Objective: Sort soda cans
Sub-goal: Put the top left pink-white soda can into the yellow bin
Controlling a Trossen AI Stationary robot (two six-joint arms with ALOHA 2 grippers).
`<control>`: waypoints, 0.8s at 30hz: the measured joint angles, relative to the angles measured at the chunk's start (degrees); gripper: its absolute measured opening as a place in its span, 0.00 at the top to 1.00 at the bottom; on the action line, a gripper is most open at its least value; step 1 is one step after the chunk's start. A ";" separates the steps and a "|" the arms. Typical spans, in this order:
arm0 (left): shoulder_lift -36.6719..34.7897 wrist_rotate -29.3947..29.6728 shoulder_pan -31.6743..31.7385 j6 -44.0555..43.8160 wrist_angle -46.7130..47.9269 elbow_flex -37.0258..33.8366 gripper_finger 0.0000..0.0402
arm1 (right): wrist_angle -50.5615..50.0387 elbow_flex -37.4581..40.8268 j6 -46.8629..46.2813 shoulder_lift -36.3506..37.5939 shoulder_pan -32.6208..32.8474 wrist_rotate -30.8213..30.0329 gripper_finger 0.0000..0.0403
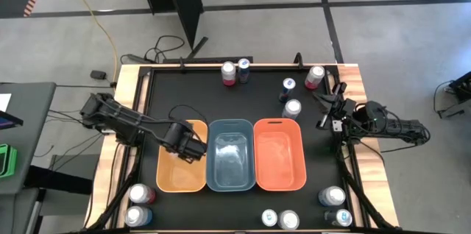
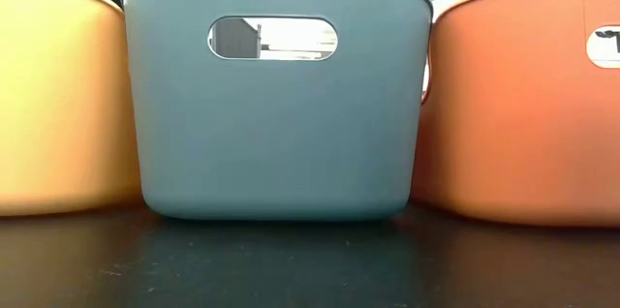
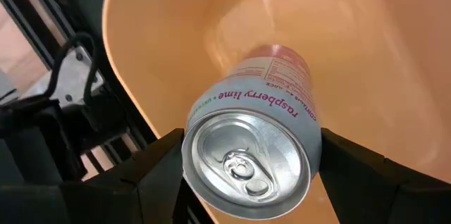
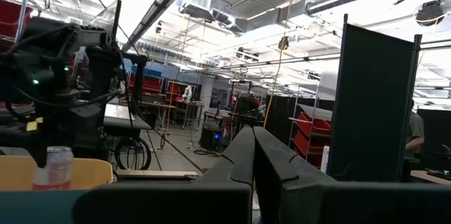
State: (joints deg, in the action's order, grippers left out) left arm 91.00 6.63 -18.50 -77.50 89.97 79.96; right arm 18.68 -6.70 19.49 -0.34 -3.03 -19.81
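A white-and-pink soda can [image 3: 262, 118], silver top toward the wrist camera, hangs over the inside of the yellow-orange bin [image 1: 179, 179], with my left gripper [image 1: 193, 147] shut on it. The right wrist view shows the same can [image 4: 54, 169] upright behind that bin's rim. A blue bin [image 1: 231, 179] and a red-orange bin [image 1: 280, 179] stand beside it. Other soda cans stand upright on the black table: several at the far edge [image 1: 229, 73], two at the near left [image 1: 140, 194], and several at the near right [image 1: 332, 196]. My right gripper [image 4: 254, 155] waits shut at the table's right edge, tipped upward. My left gripper pinches the can's side wall [image 3: 314, 129] between its two fingers [image 3: 151, 175], just below the top rim. The fingers come from above, pointing down, one on each side. The can hangs roughly upright, lifted clear, above the yellow-orange bin's floor.
The three bins fill the table's middle, side by side; the low view shows only their walls [image 2: 276, 124]. Bare table lies between the bins and the far cans. The table's wooden frame [image 1: 129, 79] rims it. A person [image 4: 416, 136] stands in the room beyond.
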 joint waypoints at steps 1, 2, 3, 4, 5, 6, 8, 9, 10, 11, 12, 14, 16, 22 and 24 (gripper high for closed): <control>0.00 0.34 0.59 0.47 -0.11 -0.28 0.31 | 0.00 0.00 0.00 0.00 0.00 0.00 0.95; 0.00 0.74 1.22 1.07 -0.12 -0.56 0.31 | 0.00 0.00 0.00 0.00 0.00 0.00 0.95; 0.00 0.95 1.83 1.66 -0.03 -0.84 0.31 | 0.00 0.00 0.00 0.00 0.00 0.02 0.95; 0.00 0.98 2.41 2.49 0.05 -1.12 0.31 | 0.00 0.00 -0.01 0.00 0.00 0.01 0.95; 0.00 0.94 3.03 3.32 0.02 -1.43 0.31 | 0.00 0.00 -0.01 0.00 0.00 0.00 0.95; 0.00 0.96 3.67 4.08 0.00 -1.73 0.31 | -0.02 0.00 -0.01 0.00 0.00 0.01 0.95; 0.00 1.08 4.99 5.56 0.00 -2.37 0.31 | -0.02 0.00 -0.02 0.00 0.00 0.00 0.95; 0.00 1.17 5.59 6.28 0.05 -2.67 0.31 | -0.02 0.00 -0.02 0.00 0.00 0.00 0.95; 0.00 1.34 6.17 6.98 0.04 -2.97 0.31 | -0.04 0.00 -0.02 0.00 0.00 0.02 0.95; 0.00 1.60 6.79 7.68 -0.01 -3.25 0.31 | -0.04 -0.01 -0.02 0.00 0.00 0.00 0.95; 0.00 1.84 7.42 8.45 -0.02 -3.46 0.31 | -0.05 0.00 -0.01 0.00 0.00 0.00 0.95; 0.00 2.65 8.46 9.80 0.07 -3.52 0.31 | -0.10 0.00 -0.02 0.00 0.00 0.00 0.95; 0.00 3.80 9.47 10.56 -0.03 -3.52 0.31 | -0.11 0.00 -0.02 0.00 0.00 0.00 0.95; 0.00 4.59 11.63 12.70 0.00 -3.52 0.31 | -0.24 0.00 -0.02 0.00 0.00 0.01 0.95; 0.00 4.92 11.98 13.04 0.00 -3.52 0.31 | -0.24 0.00 -0.02 0.00 0.00 0.00 0.95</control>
State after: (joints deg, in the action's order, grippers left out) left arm 91.00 11.55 -6.52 -64.47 89.97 76.44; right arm 18.44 -6.70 19.46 -0.34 -3.03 -19.81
